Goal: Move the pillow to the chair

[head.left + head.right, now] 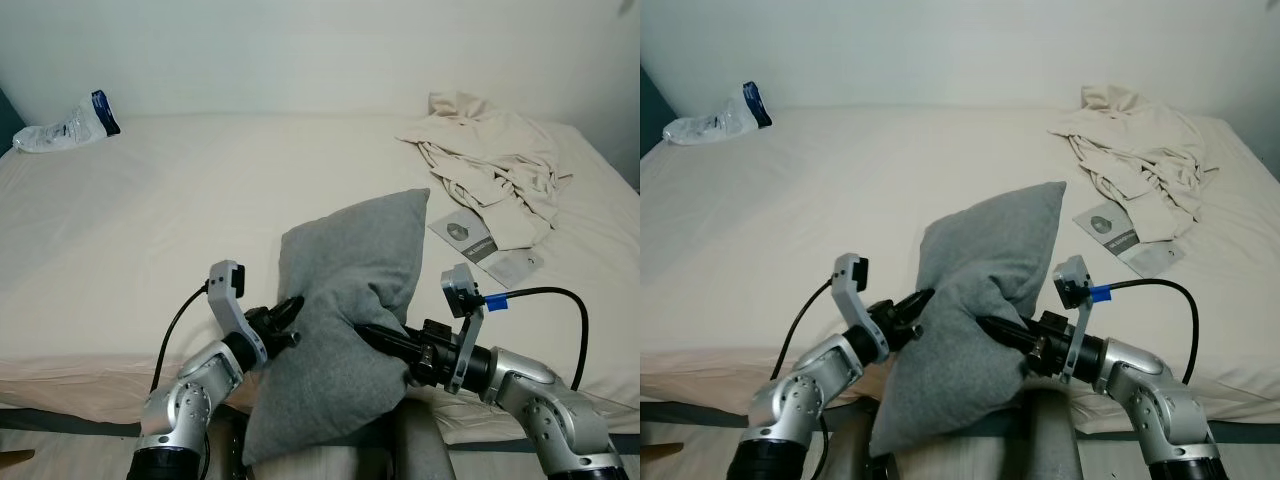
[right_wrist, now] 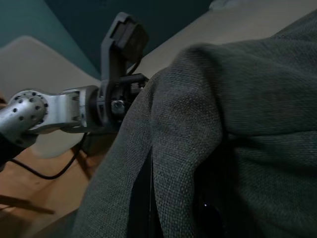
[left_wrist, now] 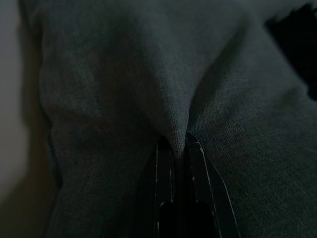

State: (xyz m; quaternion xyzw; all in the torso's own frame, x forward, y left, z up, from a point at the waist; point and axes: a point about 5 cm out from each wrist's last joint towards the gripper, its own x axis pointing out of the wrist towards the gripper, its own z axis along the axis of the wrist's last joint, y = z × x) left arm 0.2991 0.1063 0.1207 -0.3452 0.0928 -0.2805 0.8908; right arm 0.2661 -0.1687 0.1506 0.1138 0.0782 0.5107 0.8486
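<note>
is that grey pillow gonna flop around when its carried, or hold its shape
Probably floppy: the grey pillow creases deeply where the left gripper and right gripper pinch it, and its lower half sags. It seems light, since two thin pinches hold it up. The woven cloth looks grippy, so slipping is unlikely.

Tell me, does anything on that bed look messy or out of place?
A few things. A crumpled beige garment lies in a heap near the bed's far right corner, with a leaflet beside it. A plastic bag sits at the far left. Both grippers pinch the grey pillow, bunching its fabric.
</note>
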